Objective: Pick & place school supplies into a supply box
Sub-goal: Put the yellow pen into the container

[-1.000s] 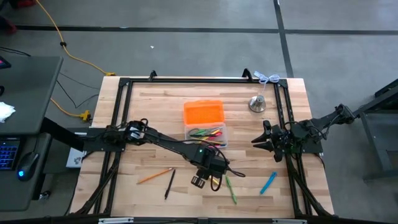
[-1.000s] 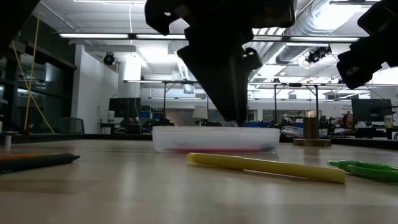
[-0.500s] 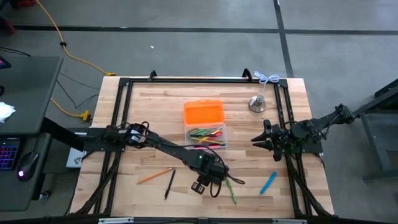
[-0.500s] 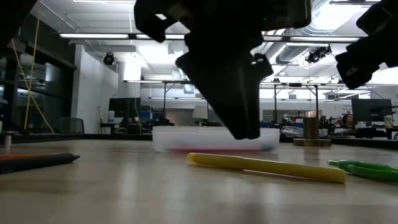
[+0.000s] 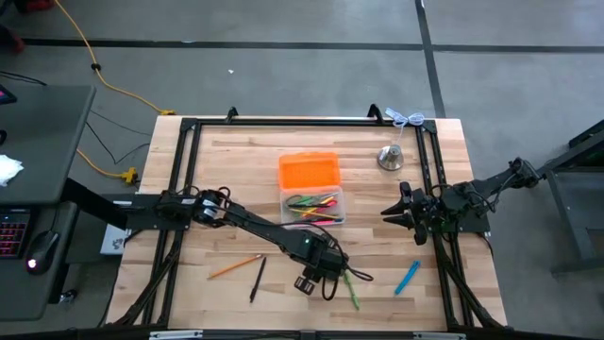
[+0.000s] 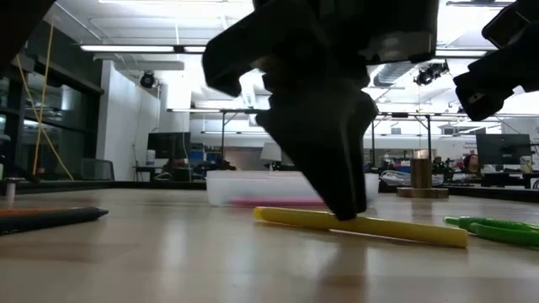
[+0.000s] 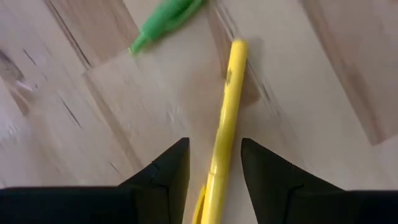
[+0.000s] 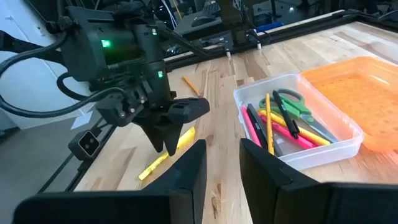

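The left gripper (image 7: 214, 165) is low over the wooden table (image 5: 236, 161), its two dark fingers spread on either side of a long yellow plastic marker (image 7: 222, 124) that lies flat between them; the fingers have not closed on it. A green marker (image 7: 166, 20) lies just beyond the fingertips. The clear rectangular supply box (image 5: 313, 206) with its bright orange lid (image 5: 309, 171) sits farther off, holding pens and green-handled scissors (image 8: 292, 102). The right gripper (image 8: 219, 168) waits at the table's right side, fingers apart, holding nothing.
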You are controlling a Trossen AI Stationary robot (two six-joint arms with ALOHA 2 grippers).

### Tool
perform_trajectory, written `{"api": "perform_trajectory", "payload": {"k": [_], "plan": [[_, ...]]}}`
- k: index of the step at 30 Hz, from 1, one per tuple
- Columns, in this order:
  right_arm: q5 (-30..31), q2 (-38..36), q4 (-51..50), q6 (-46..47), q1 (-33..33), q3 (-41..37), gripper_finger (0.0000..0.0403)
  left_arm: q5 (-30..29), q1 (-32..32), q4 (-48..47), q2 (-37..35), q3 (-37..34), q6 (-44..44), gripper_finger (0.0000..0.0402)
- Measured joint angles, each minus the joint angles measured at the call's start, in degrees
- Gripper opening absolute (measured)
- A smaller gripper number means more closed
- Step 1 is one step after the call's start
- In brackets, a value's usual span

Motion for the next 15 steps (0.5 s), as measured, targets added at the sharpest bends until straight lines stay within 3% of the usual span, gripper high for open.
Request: {"api": "perform_trajectory", "payload": {"k": [15], "plan": [[-0.17,0.42,-0.06,1.47,0.00,0.00,0.0074,2.40,0.02,1.84,2.13,-0.56,-0.22,0.0172]]}}
